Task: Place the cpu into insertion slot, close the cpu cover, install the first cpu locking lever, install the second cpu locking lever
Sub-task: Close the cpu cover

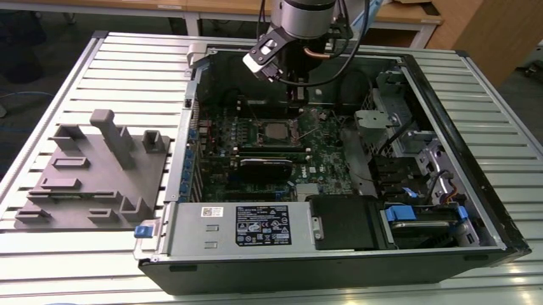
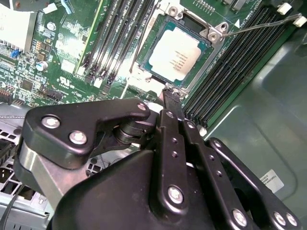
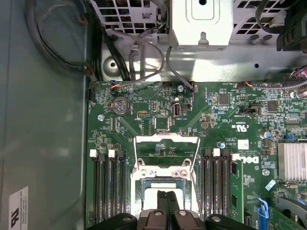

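The cpu (image 2: 175, 52), a silvery square chip, lies in the insertion slot (image 2: 213, 34) on the green motherboard. It also shows in the exterior view as the cpu (image 1: 276, 131) mid-case. The cpu cover (image 3: 165, 140), a metal frame with a large window, stands swung open past the slot, with board visible through it. My gripper (image 2: 170, 96) is shut with nothing between its fingers (image 3: 161, 203). Its tip hangs over the slot's edge, beside the chip on the cover's hinge side; I cannot tell if it touches. Two thin wire levers (image 2: 268, 24) (image 2: 136, 48) stick out, unlatched.
Long black memory slots (image 3: 216, 182) flank the socket on both sides. A black card (image 1: 264, 168), a power supply (image 1: 246, 225) and a metal drive cage (image 1: 398, 121) crowd the open case. A grey fixture (image 1: 93, 171) sits on the slatted table at the exterior view's left.
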You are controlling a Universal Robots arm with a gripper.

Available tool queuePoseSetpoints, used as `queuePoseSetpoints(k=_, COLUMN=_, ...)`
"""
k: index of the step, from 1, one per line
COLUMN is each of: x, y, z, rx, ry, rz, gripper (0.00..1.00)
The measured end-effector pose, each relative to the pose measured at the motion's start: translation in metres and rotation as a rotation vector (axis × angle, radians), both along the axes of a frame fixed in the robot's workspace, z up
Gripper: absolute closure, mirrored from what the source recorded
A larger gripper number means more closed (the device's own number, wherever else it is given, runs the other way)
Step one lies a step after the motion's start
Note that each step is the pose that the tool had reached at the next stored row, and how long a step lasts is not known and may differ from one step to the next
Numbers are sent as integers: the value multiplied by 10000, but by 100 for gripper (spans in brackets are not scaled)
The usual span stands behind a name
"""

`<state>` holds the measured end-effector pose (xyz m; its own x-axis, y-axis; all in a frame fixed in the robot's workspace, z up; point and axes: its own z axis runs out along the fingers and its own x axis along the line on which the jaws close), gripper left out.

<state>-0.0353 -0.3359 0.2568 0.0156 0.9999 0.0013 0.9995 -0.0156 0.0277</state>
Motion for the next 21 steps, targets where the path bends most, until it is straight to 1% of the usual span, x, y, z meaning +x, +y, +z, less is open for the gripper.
queuePoseSetpoints(k=5, x=2, y=-1, z=1, rx=-3, ry=5, rz=2, gripper=90)
queuePoseSetpoints(k=21, x=47, y=0, z=1, rx=-2, ry=5, rz=1, gripper=90)
